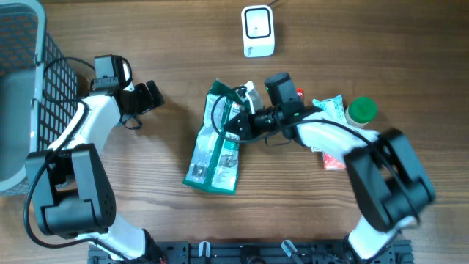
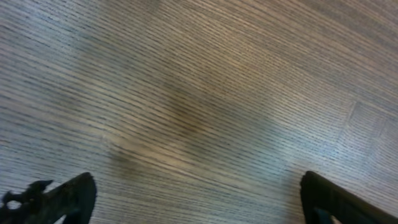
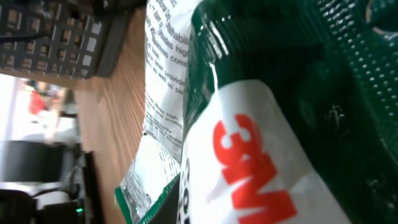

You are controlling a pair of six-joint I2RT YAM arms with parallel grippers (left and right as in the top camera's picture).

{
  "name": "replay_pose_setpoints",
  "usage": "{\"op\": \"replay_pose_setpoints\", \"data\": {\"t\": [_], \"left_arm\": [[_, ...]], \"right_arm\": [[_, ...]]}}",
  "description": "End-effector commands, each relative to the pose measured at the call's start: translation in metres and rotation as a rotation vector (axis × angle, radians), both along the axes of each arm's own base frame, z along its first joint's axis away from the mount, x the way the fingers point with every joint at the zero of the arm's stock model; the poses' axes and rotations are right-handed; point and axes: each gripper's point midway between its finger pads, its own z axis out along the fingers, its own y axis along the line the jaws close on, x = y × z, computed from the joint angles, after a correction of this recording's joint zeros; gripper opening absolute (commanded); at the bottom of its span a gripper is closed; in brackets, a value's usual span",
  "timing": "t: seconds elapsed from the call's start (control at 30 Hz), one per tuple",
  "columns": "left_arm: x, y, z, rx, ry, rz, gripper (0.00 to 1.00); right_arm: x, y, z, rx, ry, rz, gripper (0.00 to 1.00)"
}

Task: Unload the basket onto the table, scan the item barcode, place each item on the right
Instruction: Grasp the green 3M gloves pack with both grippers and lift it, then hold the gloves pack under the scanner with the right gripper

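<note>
The green packet [image 1: 216,158] lies mid-way across the table [image 1: 146,176], below the white scanner [image 1: 258,31]. The right gripper [image 1: 233,123] is clamped on its upper part (red 3M lettering fills the wrist view). The left gripper [image 1: 152,95] hangs spread wide and empty over bare wood, well apart.

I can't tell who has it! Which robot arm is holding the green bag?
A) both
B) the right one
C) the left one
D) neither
B: the right end effector is shut on the green bag, while the left end effector is open, off to the side with nothing in it.
</note>
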Motion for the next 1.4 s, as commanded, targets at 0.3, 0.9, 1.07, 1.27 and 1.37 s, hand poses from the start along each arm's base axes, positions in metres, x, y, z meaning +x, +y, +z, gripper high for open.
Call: {"op": "replay_pose_setpoints", "data": {"t": [0.3,0.9,1.07,1.27,1.37], "left_arm": [[0.006,0.003,0.010,-0.003,-0.030,0.007,1.00],[0.006,0.003,0.010,-0.003,-0.030,0.007,1.00],[0.006,0.003,0.010,-0.003,-0.030,0.007,1.00],[0.006,0.003,0.010,-0.003,-0.030,0.007,1.00],[0.006,0.003,0.010,-0.003,-0.030,0.007,1.00]], "right_arm": [[0.039,-0.064,0.242,-0.421,-0.923,0.064,0.04],[0.201,-0.078,0.256,-1.024,-1.366,-0.010,0.04],[0.257,-0.082,0.206,-1.174,-1.351,-0.157,0.04],[0.285,-0.083,0.189,-1.229,-1.399,-0.294,0.04],[0.281,-0.071,0.176,-1.189,-1.382,-0.274,0.04]]}}
